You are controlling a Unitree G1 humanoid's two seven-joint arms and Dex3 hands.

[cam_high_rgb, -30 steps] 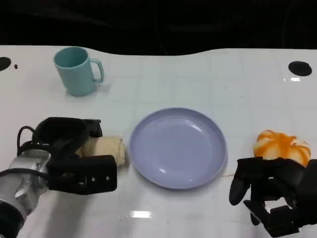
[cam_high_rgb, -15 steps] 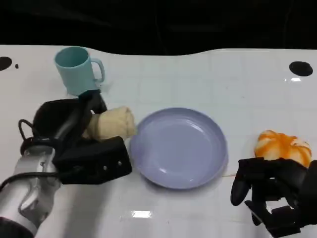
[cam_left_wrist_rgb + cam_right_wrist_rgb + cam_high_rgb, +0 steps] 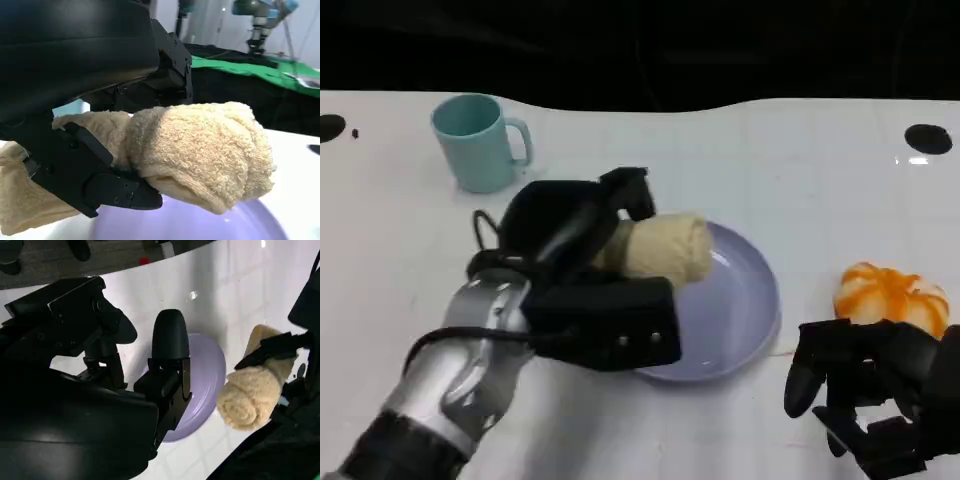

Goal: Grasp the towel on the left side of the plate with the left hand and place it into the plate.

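Observation:
My left hand (image 3: 582, 268) grips a rolled beige towel (image 3: 660, 248) and holds it in the air over the left part of the lavender plate (image 3: 738, 318). The left wrist view shows the towel roll (image 3: 200, 150) clamped between black fingers (image 3: 90, 175), with the plate's surface (image 3: 200, 225) just beneath it. From the right wrist, the towel (image 3: 250, 392) hangs above the plate (image 3: 202, 380). My right hand (image 3: 865, 395) rests at the table's front right with fingers curled, holding nothing.
A teal mug (image 3: 475, 140) stands at the back left. An orange-and-white soft object (image 3: 890, 292) lies right of the plate, just behind my right hand. Black round marks (image 3: 925, 138) sit near the table's far corners.
My left hand has lifted the towel off the table from the plate's left side and carried it rightward over the plate. The right hand has stayed put.

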